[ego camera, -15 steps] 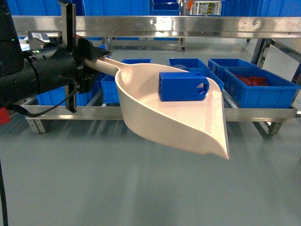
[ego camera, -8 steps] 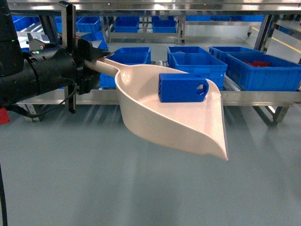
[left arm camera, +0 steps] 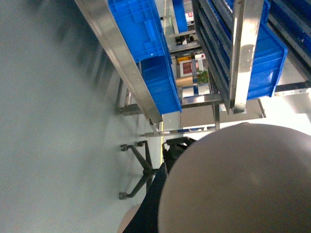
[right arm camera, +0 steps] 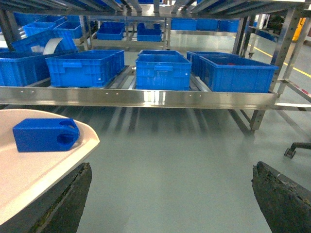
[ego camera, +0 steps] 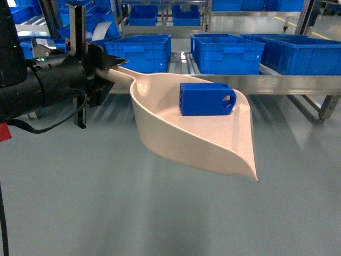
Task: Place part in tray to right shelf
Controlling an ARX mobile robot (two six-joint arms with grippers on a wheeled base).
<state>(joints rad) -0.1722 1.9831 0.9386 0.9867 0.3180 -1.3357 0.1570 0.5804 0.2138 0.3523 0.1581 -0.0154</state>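
Head view shows the small blue plastic block (ego camera: 206, 99) lying sideways, holed end pointing right, in the pale beige plastic scoop (ego camera: 213, 141), whose handle the left gripper (ego camera: 109, 66) grips tight; the right gripper (right arm camera: 170, 194) gapes wide, holding nothing.

You are in a warehouse or factory parts store. At twelve o'clock a stainless steel rack (ego camera: 277, 84) with a shiny front rail carries large blue crates (ego camera: 139, 52), and more racks with blue crates (right arm camera: 160, 71) recede behind it. The floor (ego camera: 106, 213) is smooth grey-green industrial coating. At two o'clock a yellow line (right arm camera: 286, 58), probably an aisle marking, crosses the floor, though it is small and far off.
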